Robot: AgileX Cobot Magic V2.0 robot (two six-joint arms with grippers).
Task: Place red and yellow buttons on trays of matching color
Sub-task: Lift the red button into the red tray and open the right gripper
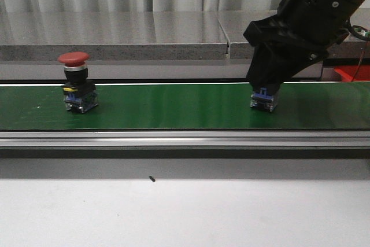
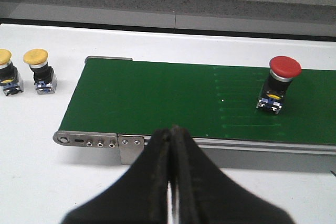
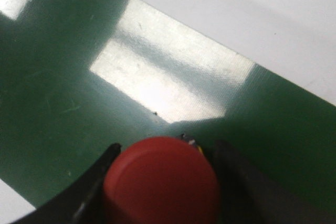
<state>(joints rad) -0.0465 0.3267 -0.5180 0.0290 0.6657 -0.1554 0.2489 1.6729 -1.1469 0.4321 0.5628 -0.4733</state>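
My left gripper (image 2: pixel 170 182) hangs over the white tabletop (image 2: pixel 31 171), jaws pressed together, holding nothing. On the green conveyor belt (image 1: pixel 173 105) my right gripper (image 3: pixel 165 182) straddles a red button (image 3: pixel 161 182) (contact unclear); another red button (image 1: pixel 77 82) stands well apart. Two yellow buttons (image 2: pixel 38 71) sit off the belt's end.

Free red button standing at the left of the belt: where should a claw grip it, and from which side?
Grip the black collar under the red button's mushroom cap, coming from above with fingers straddling the cap. It stands upright on the green belt; the wide cap overhangs the narrower body, giving a natural catch.
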